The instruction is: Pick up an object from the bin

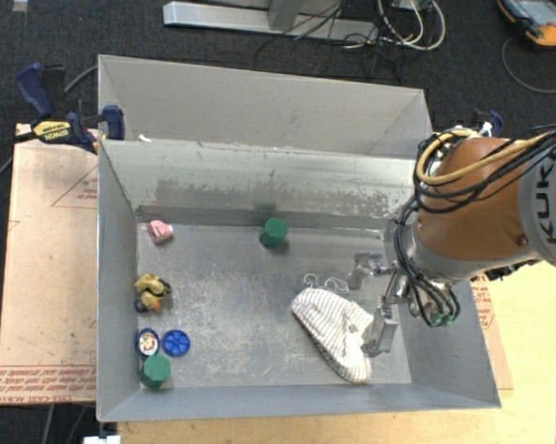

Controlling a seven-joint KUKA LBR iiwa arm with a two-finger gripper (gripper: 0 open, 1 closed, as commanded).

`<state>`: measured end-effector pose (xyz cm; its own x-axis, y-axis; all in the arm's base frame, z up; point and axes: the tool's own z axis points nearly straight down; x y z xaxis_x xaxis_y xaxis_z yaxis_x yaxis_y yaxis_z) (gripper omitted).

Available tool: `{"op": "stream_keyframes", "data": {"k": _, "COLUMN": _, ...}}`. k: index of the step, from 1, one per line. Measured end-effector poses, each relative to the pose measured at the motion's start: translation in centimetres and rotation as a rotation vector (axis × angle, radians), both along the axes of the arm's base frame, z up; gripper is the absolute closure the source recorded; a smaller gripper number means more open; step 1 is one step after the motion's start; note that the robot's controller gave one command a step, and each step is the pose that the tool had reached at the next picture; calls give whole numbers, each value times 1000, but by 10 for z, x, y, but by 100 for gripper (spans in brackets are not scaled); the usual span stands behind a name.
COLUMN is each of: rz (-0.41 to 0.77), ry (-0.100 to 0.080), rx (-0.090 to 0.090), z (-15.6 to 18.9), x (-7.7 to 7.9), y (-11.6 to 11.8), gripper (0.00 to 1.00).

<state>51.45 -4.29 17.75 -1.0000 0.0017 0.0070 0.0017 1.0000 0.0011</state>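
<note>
Slanting upper-left to lower-right, white ribbed cloth [328,325] beside tool [379,337], tool's opening not discernible.

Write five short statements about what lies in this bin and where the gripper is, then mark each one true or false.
1. The gripper is at the right edge of the white striped cloth. True.
2. Two green cylinders stand side by side in the middle of the bin. False: the far green cylinder is by the back wall, and the near green cylinder is in the front left corner.
3. The pink thing lies at the back left of the floor. True.
4. A blue disc lies on the cloth. False: the blue disc lies at the left, beside the near green cylinder.
5. A yellow toy is under the gripper. False: the yellow toy lies by the left wall.
</note>
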Motion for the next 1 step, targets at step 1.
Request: {"op": "stream_keyframes", "data": {"k": 1, "rz": 2, "ry": -8, "rx": -1, "z": 4, "x": 2, "y": 0, "gripper": 0}}
